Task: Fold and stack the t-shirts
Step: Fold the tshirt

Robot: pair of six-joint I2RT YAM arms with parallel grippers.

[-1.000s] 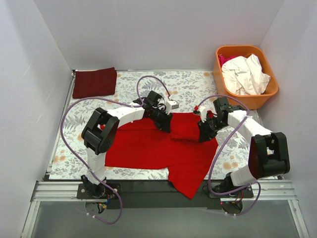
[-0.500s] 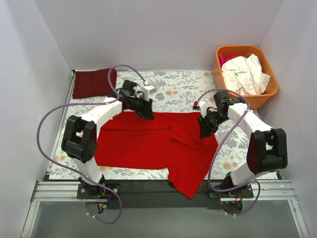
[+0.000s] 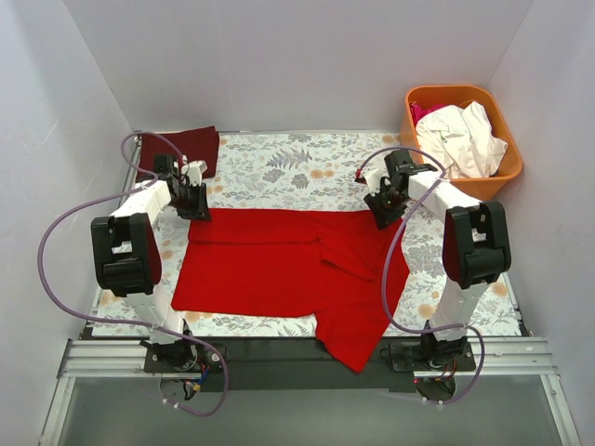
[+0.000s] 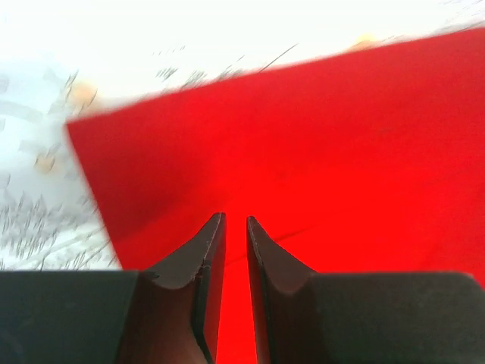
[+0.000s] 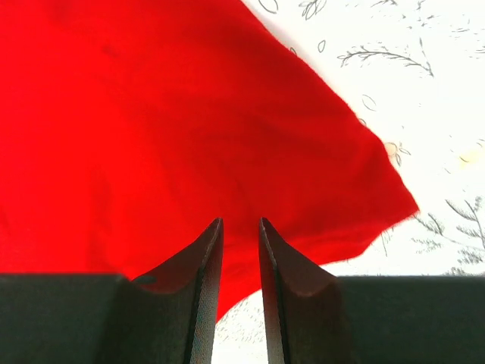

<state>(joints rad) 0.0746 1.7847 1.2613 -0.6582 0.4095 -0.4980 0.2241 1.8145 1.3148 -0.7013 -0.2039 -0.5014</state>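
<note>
A bright red t-shirt lies spread flat on the flowered table cloth, and one end hangs over the near edge. My left gripper is at the shirt's far left corner. In the left wrist view the gripper has its jaws nearly together on the red cloth. My right gripper is at the far right corner. In the right wrist view this gripper is part open over the red cloth. A folded dark red shirt lies at the far left.
An orange basket with white and pink clothes stands at the far right. White walls close in the table on three sides. The black rail runs along the near edge.
Both grippers have moved apart from the shirt's middle to its far corners. The far edge is now drawn straight and the left side is spread wider.
</note>
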